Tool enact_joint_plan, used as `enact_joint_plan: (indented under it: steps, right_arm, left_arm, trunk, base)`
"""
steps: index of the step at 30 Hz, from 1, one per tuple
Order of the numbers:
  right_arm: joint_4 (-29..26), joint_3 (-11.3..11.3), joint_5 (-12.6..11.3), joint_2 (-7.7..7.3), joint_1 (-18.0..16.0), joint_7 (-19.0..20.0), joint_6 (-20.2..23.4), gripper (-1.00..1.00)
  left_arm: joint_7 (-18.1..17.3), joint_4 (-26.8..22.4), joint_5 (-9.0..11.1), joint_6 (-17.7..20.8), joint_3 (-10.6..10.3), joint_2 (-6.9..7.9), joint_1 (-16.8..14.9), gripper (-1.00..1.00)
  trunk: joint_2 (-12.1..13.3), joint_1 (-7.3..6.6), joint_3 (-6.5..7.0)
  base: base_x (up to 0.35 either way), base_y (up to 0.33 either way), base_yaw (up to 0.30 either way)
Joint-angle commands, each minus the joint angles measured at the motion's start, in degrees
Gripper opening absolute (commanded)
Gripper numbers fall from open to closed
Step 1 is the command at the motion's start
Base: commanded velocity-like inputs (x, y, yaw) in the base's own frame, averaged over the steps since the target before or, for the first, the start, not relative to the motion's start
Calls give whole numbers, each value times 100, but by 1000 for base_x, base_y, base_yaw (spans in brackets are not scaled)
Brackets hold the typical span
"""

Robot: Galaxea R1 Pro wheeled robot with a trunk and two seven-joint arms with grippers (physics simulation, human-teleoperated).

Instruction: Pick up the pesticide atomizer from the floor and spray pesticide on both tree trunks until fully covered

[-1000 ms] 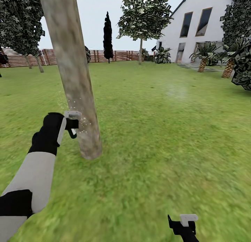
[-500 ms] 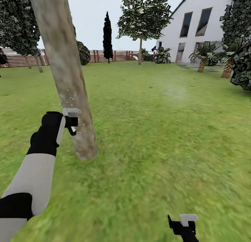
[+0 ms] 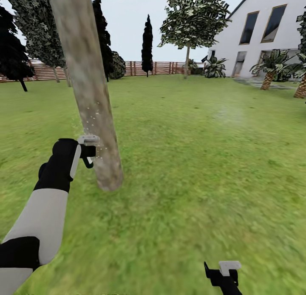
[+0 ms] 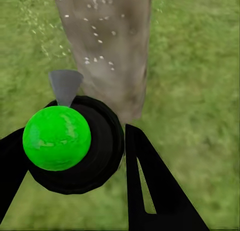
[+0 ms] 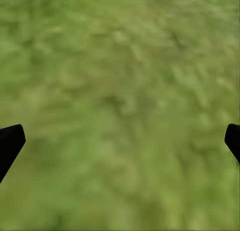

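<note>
Left gripper point(image 4: 75, 156) clamped on unlabelled green-capped sprayer point(image 4: 57, 137), nozzle close to white-flecked tree trunk point(image 3: 87, 86); right gripper point(image 5: 120, 141) spread wide over grass point(image 3: 199, 158).

Head view: set high, aimed forward and down over the lawn point(image 3: 191, 158); fence point(image 3: 165, 67) and house point(image 3: 263, 31) are seen far off, the trunk point(image 3: 91, 99) near at left.
Left wrist view: aimed along the fingers, close on the trunk point(image 4: 107, 46) base and grass.
Right wrist view: aimed down, close on blurred lawn point(image 5: 120, 101).
Shared: trunk and lawn by head and left wrist views; lawn by all 3.
</note>
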Motion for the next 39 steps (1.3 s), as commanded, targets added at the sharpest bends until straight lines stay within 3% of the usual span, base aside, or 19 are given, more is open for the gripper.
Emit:
enact_joint_plan:
  steps: [1,10,23,39]
  right_arm:
    - [0,0,0,-3,-1,-2,2,100]
    - [0,0,0,0,3,0,0,100]
    - [0,0,0,3,3,1,3,100]
    - [-9,0,-9,11,3,9,-1,100]
  left_arm:
    - [0,0,-6,0,-1,-11,13,-100]
    - [14,11,-6,0,-2,15,132,-100]
    - [30,18,-6,-8,-2,23,266,-100]
    - [52,9,-24,-9,8,28,484,-100]
  trunk:
    - [0,0,0]
    - [0,0,0]
    - [0,0,0]
    - [0,0,0]
  base:
    - [0,-274,82]
    - [6,-274,32]
    - [200,-214,262]
    - [34,-268,55]
